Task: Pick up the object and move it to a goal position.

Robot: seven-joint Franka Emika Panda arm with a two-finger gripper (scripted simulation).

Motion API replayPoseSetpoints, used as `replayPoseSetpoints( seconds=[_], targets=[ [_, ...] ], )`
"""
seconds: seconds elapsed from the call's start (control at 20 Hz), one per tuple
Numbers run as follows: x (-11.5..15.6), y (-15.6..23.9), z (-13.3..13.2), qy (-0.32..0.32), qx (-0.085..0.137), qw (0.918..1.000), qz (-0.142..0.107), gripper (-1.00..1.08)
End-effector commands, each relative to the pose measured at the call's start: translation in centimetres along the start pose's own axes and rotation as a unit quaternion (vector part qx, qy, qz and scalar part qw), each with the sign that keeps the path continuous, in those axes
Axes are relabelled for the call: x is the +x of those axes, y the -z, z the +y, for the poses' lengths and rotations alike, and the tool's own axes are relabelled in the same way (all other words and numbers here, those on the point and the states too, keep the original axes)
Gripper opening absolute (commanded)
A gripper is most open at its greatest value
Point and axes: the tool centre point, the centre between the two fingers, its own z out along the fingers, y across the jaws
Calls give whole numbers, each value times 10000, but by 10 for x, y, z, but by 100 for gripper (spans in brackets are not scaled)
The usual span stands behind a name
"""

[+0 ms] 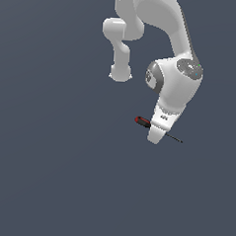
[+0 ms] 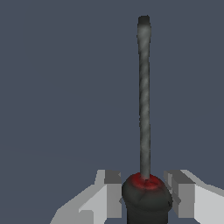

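The screwdriver (image 1: 142,122) has a red-and-black handle and a thin dark shaft that points toward the exterior view's right. My gripper (image 1: 156,136) comes down over it near where the handle meets the shaft, hiding that part. In the wrist view the handle (image 2: 146,199) sits between my two fingers (image 2: 113,192), which press against its sides. The shaft (image 2: 144,96) runs straight away from the gripper (image 2: 146,192). The gripper is shut on the handle. I cannot tell whether the screwdriver is off the ground.
The ground (image 1: 53,160) is a plain dark grey-blue surface with no other objects on it. The white arm's base and links (image 1: 122,46) stand at the back of the exterior view.
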Motion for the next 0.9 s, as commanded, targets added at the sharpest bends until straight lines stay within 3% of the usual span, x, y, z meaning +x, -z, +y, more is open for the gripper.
replayPoseSetpoints(
  seconds=[0.0, 0.45, 0.85],
  targets=[
    [10, 21, -21, -1, -5, 10000, 0, -100],
    [41, 83, -78, 0, -1, 10000, 5, -100],
    [52, 103, -95, -3, 4, 10000, 13, -100]
  ],
)
